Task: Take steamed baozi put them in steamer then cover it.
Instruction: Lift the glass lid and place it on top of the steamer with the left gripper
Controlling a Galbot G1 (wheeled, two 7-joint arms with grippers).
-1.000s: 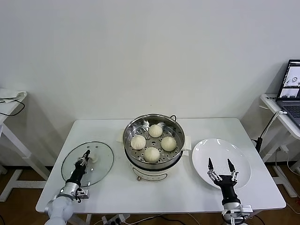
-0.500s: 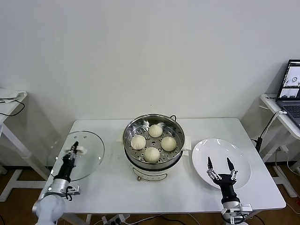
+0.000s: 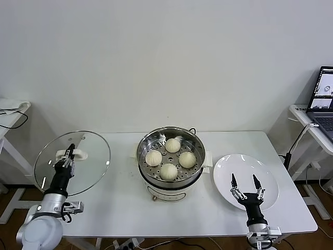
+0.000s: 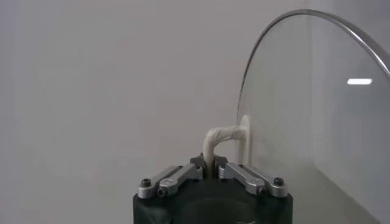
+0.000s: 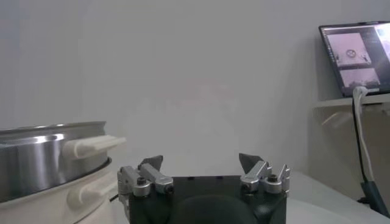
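While the left gripper [image 3: 68, 155] is being kept clenched on the white handle [image 3: 71, 154] of the cover [image 3: 73, 162], the glass lid is being held up off the table [image 3: 119, 208], tilted toward upright, over the table's left edge and well apart from the steamer [image 3: 170, 162]. From the left wrist view, the handle [image 4: 224, 141] is being pinched between the fingertips [image 4: 196, 163], with the cover [image 4: 317, 122] standing on edge beside the gripper [image 4: 209, 162] and its metal rim arcing overhead.

The steamer is being left uncovered at table centre. Four steamed baozi [image 3: 172, 145] [image 3: 153, 158] [image 3: 187, 159] [image 3: 168, 171] are being carried on its perforated tray: one at the back, one left, one right, one at the front, sitting close together but apart. A side handle of the pot [image 5: 49, 159] is being picked up in the right wrist view.

The right gripper [image 3: 246, 190] is being held released, jaws spread wide, nothing between them, hovering over the near edge of the white plate [image 3: 229, 169], which is lying just beside the steamer on its right. In its own wrist view the right gripper [image 5: 202, 164] is being shown with both fingers parted and empty.

A laptop [image 3: 324, 99] is being shown on a side stand at far right.
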